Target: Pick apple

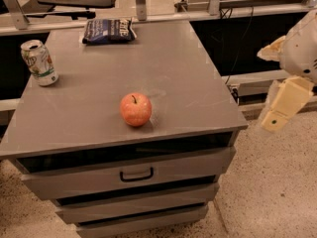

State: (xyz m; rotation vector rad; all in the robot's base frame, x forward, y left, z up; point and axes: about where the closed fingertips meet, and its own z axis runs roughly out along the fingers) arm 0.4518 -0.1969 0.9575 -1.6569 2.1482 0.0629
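The apple (135, 109), round and red-orange with a short dark stem, sits upright near the front middle of the grey cabinet top (188, 83). My gripper (283, 105), cream-coloured, hangs at the right edge of the view. It is off the cabinet's right side, over the floor, far to the right of the apple and touching nothing.
A green-and-white soda can (39, 62) stands at the left edge of the top. A dark blue chip bag (109, 29) lies at the back. The cabinet has drawers with a handle (136, 174) below. Speckled floor (272, 182) lies to the right.
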